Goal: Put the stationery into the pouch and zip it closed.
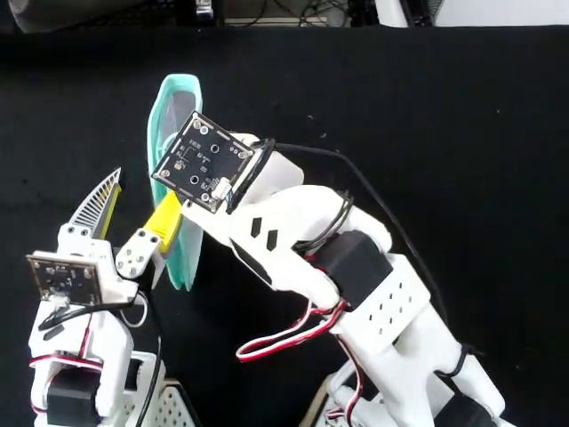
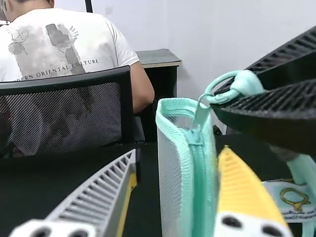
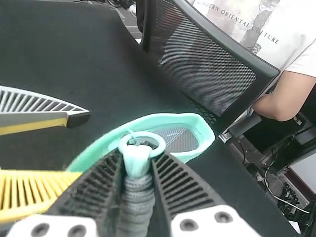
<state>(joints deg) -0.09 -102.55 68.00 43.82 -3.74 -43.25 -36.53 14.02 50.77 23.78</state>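
The left gripper (image 1: 147, 185) is wide open. Its grey finger (image 2: 98, 197) stands apart on the outer side, with black table (image 1: 444, 133) showing between it and the pouch. Its yellow finger (image 2: 242, 192) lies just beside the pouch, on the other face. So the pouch (image 1: 175, 107) stands between the two fingers of this gripper, much closer to the yellow one, and nothing is clamped.

The pouch is mint green with a mesh side, and it stands upright on its long edge with the zip edge on top. From the left gripper it runs straight forward, past the fingertips. How far the zip is closed, I cannot tell.

The right gripper (image 3: 137, 163) is above the pouch, near the yellow finger of the left gripper. Its two black fingers (image 3: 94, 187) are pressed together on the zipper pull (image 2: 232, 84), a green ring on a short tab. The ring sticks out just past the fingertips, and the rest of the pouch lies beyond it.
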